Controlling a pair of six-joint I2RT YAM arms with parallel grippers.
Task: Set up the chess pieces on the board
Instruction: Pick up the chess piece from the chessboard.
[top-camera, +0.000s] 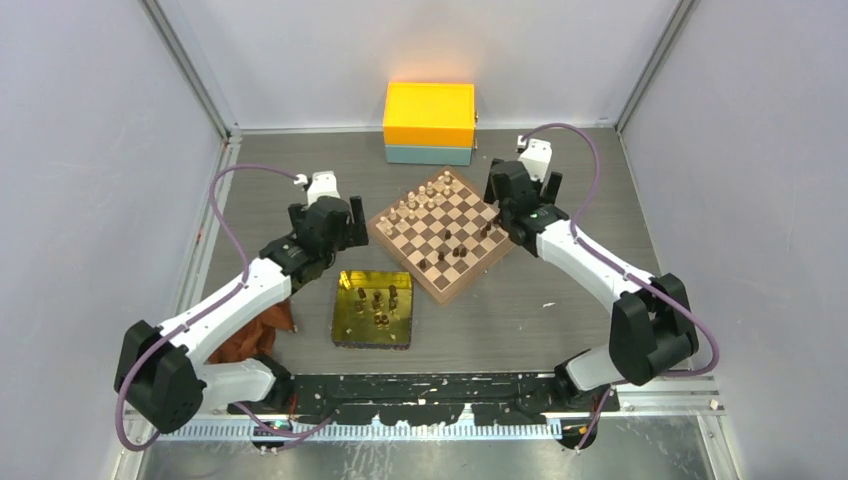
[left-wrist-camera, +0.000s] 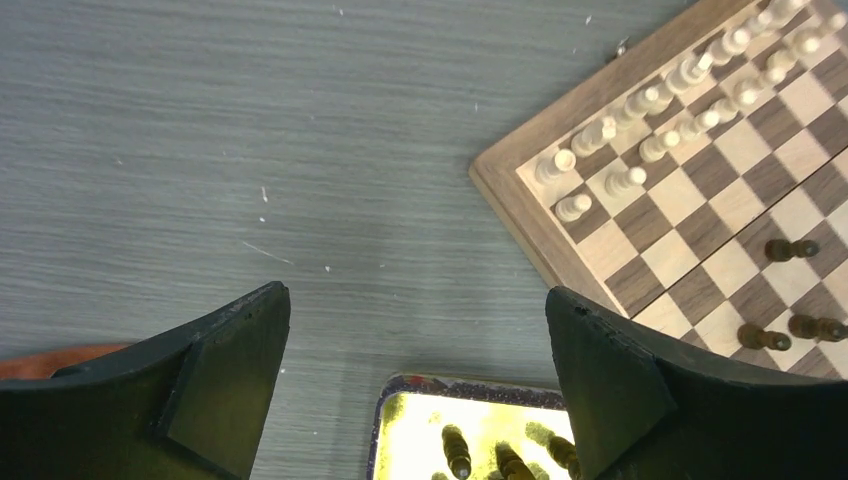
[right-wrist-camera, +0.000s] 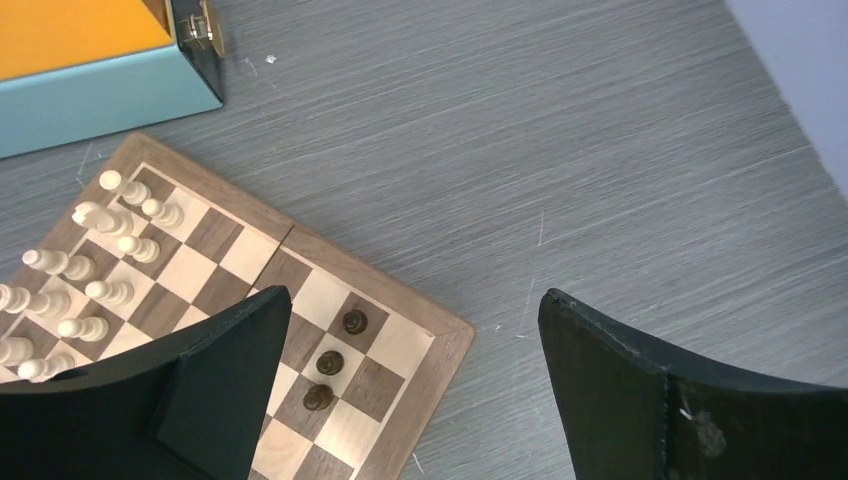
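The board (top-camera: 460, 215) lies turned cornerwise. Just behind it stands a box (top-camera: 429, 122). Off its near-left edge lies a tray (top-camera: 350, 322), with a cloth (top-camera: 250, 335) farther left. Two rows of chessmen (top-camera: 420, 200) line the board's far-left edge. Dark chess pieces (top-camera: 447, 246) stand on its near-right half, with more in the tray.

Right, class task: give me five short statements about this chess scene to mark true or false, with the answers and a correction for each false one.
1. The left gripper and the right gripper are both open and hold nothing. True.
2. The gold tray has nothing in it. False: several dark pieces are in it.
3. The pale pieces stand in rows on the board. True.
4. No dark pieces are on the board yet. False: several already stand there.
5. The orange and teal box sits on the board. False: it stands off the board, past its far corner.
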